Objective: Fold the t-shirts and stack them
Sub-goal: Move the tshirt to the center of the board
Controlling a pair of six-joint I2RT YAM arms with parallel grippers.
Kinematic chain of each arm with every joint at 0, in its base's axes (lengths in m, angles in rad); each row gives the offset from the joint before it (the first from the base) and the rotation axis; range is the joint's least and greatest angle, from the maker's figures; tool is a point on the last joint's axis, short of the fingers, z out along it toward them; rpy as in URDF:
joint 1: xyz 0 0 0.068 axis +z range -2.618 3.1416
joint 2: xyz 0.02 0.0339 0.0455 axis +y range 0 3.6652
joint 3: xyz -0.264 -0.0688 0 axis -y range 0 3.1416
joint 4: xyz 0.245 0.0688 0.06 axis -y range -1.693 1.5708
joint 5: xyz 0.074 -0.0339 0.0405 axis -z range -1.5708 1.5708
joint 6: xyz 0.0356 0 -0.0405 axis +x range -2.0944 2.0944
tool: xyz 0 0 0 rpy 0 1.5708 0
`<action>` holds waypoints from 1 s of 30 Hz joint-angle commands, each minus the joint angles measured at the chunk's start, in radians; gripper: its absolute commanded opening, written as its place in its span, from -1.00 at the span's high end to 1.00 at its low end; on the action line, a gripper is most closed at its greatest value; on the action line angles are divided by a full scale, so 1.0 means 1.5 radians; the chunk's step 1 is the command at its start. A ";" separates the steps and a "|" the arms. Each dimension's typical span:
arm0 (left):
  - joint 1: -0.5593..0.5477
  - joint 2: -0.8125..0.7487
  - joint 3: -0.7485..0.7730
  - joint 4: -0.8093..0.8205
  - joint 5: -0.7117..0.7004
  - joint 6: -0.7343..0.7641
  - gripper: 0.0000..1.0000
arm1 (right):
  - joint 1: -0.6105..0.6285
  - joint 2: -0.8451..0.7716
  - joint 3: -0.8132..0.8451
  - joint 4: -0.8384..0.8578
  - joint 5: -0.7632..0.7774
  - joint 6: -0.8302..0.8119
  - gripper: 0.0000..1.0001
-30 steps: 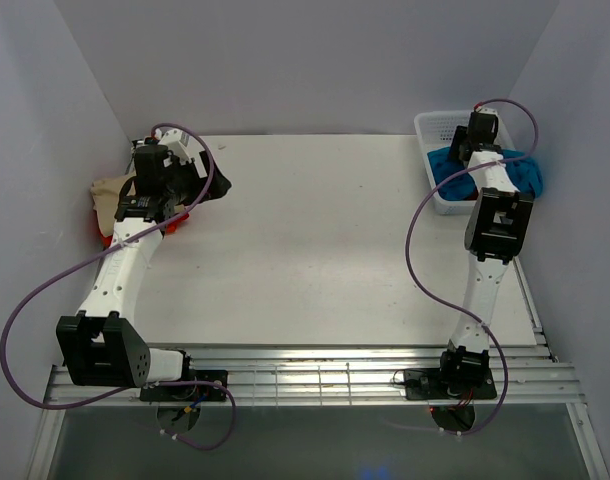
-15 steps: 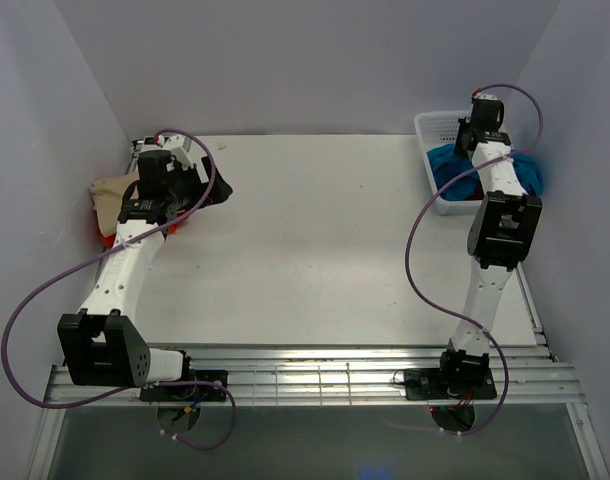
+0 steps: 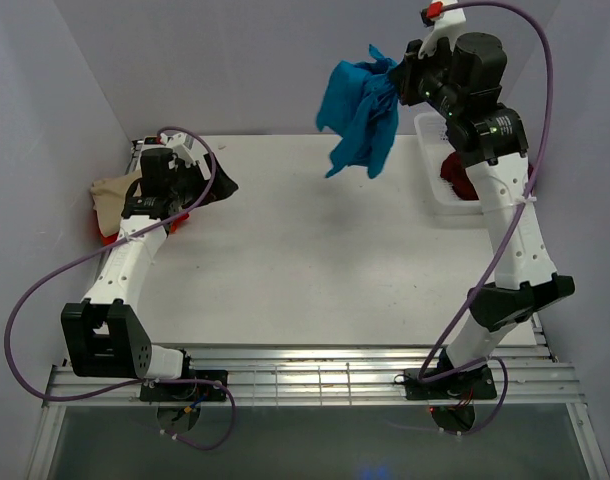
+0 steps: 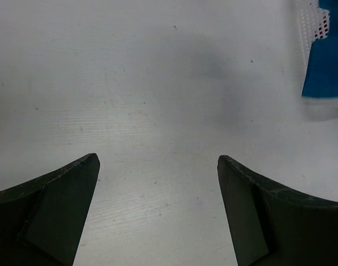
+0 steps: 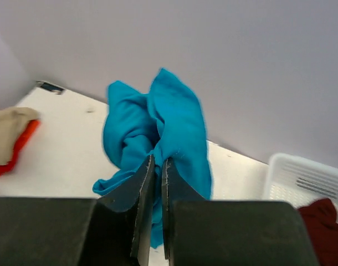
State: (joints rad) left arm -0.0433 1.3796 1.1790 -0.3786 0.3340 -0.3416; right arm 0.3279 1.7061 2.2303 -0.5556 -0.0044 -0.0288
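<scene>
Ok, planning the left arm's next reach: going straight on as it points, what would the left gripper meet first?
Probably the bare table: the open left gripper frames only white surface. The basket and blue shirt lie off to the right of that line, though depth is unclear.

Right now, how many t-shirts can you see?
4. The teal t-shirt hangs from the right gripper; the dark maroon t-shirt lies in the basket; the beige t-shirt and bright red t-shirt are piled at the table's far-left edge. Others may be hidden.
</scene>
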 commanded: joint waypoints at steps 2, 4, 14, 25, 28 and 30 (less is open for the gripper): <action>0.003 -0.002 0.016 0.022 0.017 -0.005 -0.96 | 0.001 -0.005 0.047 -0.033 -0.183 0.064 0.85; 0.003 -0.004 0.016 0.024 0.014 -0.007 -0.96 | 0.005 -0.012 0.050 -0.021 -0.224 0.096 0.85; 0.003 -0.037 -0.030 0.049 0.022 -0.028 -0.96 | 0.005 -0.058 -0.521 0.131 -0.075 0.129 0.56; -0.203 -0.030 -0.202 0.197 -0.032 -0.107 -0.77 | 0.017 -0.063 -0.687 0.214 0.020 0.101 -0.72; -0.318 0.025 -0.169 0.200 -0.046 -0.133 -0.70 | 0.019 -0.071 -0.626 0.120 0.035 0.092 -0.74; -0.396 0.049 -0.148 0.187 -0.078 -0.143 -0.67 | 0.027 -0.099 -0.636 0.105 0.039 0.088 -0.74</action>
State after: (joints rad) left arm -0.5125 1.4174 0.8959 -0.1417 0.2802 -0.5098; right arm 0.3542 1.6001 1.2613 -0.3134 0.0246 0.1211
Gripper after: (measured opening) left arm 0.843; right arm 0.866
